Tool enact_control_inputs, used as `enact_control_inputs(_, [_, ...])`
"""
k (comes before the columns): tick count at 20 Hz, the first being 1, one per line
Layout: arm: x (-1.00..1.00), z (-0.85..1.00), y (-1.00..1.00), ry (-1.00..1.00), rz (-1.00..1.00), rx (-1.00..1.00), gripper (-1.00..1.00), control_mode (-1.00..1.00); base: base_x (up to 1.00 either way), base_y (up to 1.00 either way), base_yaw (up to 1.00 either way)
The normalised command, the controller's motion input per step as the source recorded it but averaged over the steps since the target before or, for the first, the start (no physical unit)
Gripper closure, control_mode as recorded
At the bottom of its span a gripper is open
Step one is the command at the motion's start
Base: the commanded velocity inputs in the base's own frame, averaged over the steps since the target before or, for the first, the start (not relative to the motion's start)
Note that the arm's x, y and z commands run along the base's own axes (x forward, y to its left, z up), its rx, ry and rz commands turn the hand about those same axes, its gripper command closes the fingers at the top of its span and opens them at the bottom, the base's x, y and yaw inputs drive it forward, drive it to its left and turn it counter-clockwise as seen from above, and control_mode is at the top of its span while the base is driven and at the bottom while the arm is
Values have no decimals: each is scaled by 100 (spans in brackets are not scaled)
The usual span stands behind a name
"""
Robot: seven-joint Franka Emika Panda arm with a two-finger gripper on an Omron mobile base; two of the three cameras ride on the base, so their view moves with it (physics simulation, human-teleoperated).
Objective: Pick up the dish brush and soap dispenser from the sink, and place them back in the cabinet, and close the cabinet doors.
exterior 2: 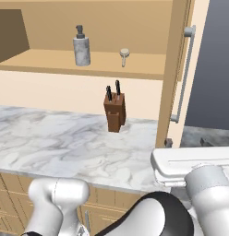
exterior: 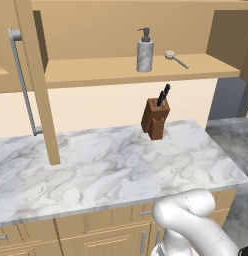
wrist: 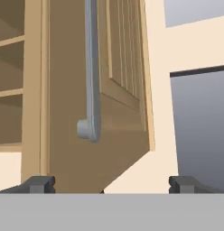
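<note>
Left base view, left to right: cabinet door swung open at frame left, silver handle beside it. Soap dispenser upright on cabinet shelf, upper centre; dish brush lying just right. Knife block on marble counter below. Hand view: gripper jaws spread wide, empty, facing door handle.

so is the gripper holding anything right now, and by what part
Nothing is held. The gripper is open, its fingers spread before the tall tan wooden cabinet door with its silver bar handle.
</note>
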Motion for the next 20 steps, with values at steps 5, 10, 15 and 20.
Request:
enact_control_inputs(5, [20,-4,-3,0,11,0,-100,-100,0,0,0])
enact_control_inputs(10, [20,0,0,0,5,0,-100,-100,0,0,0])
enact_control_inputs(15, [17,-2,0,0,5,0,-100,-100,0,0,0])
enact_control_inputs(20, [18,-9,19,0,8,0,-100,-100,0,0,0])
